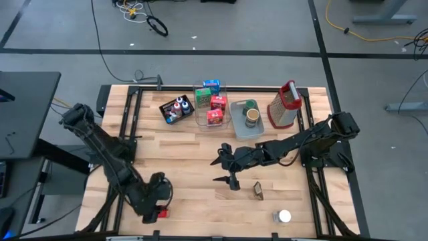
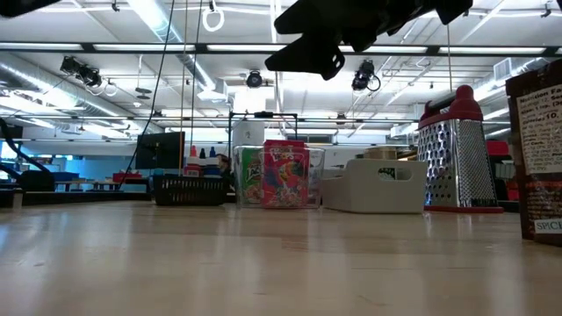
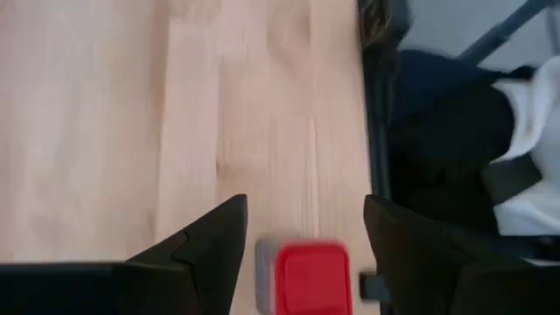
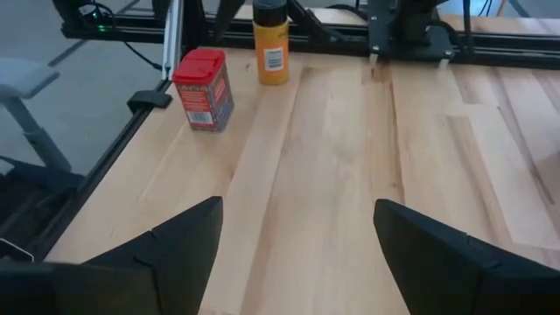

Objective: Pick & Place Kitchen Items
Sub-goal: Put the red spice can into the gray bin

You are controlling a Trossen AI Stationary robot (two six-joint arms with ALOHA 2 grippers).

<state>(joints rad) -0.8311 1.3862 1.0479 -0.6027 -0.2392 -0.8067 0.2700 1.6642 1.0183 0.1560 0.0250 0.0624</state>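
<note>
The right gripper point(image 1: 224, 171) hangs above the middle of the table point(image 1: 187, 154) in the high view, fingers spread apart and holding nothing. Just to its lower right lies one small brown spice box point(image 1: 258, 191), and farther toward the lower right one white-capped jar point(image 1: 283, 216); both sit apart from the fingers. The right wrist view looks past those open fingers at one red-lidded container point(image 4: 203, 89) and one orange bottle point(image 4: 271, 42) near the table's far edge.

The left gripper point(image 1: 158, 204) sits at the lower left of the high view, by the table's front edge. Its fingers stand apart, with a small red-capped item point(image 3: 302, 276) on the table below them.

Along the upper part of the high view stand three containers: a black tray point(image 1: 165, 110) with several little coloured-cap bottles point(image 1: 179, 107), a clear bin point(image 1: 200, 119) holding four small boxes point(image 1: 216, 107), and a grey-blue bin point(image 1: 238, 126) with two round cans point(image 1: 251, 115). One metal grater point(image 1: 283, 107) with a red handle stands at their right.
</note>
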